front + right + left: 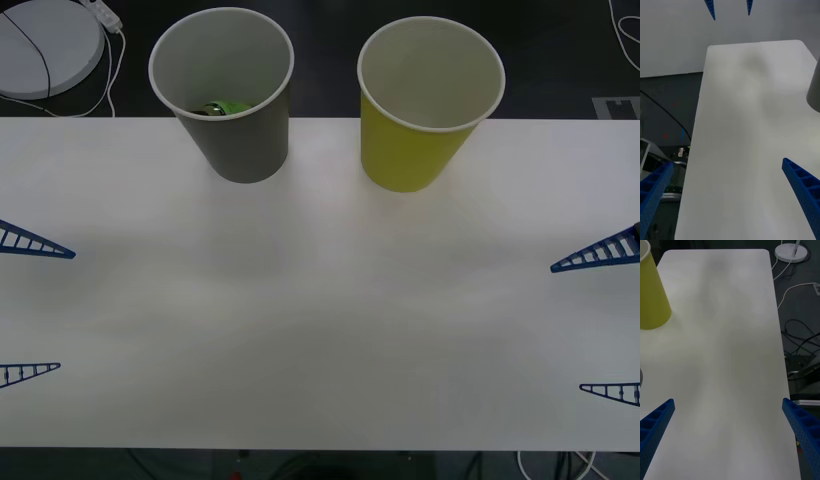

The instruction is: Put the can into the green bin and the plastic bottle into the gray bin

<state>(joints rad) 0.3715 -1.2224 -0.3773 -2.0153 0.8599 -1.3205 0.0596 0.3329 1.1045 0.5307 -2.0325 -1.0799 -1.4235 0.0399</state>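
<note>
White table (320, 330), gray bin (235, 100) and green bin (420, 110) upright at far edge. Plastic bottle (226, 108) inside gray bin. Left gripper (28, 310) and right gripper (600, 325) spread wide, empty, nearer than the gray bin.

You have the large gray tapered paper cup (233, 90) and the large yellow-green tapered paper cup (420, 105) side by side at the far edge of the white surface (320, 320), gray on the left. A small green-labelled item (225, 107) lies inside the gray one.
</note>
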